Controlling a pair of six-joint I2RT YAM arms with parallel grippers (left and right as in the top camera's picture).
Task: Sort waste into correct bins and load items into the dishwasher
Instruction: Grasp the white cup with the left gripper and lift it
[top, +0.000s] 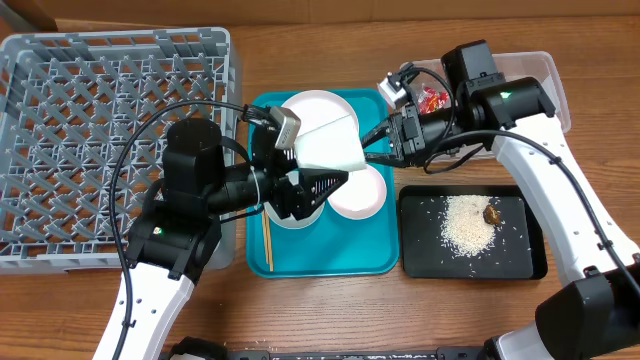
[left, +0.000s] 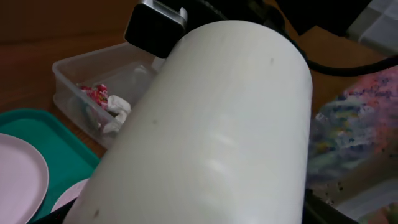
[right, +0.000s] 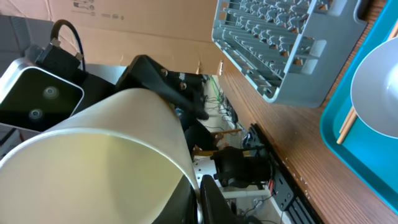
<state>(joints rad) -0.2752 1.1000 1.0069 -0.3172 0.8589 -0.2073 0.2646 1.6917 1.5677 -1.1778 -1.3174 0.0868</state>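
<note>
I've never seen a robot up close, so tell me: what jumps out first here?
A white cup, tilted in mid-air over the teal tray, with both arms meeting at it; the right claw grips its edge. To the left sits a big grey dish rack, and at the right a black tray holds scattered white rice.

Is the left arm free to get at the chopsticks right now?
Probably not: the left gripper is up against the white cup that the right gripper holds, just above the chopsticks.

white cup (top: 330, 145), teal tray (top: 330, 252), grey rack (top: 60, 130)
</note>
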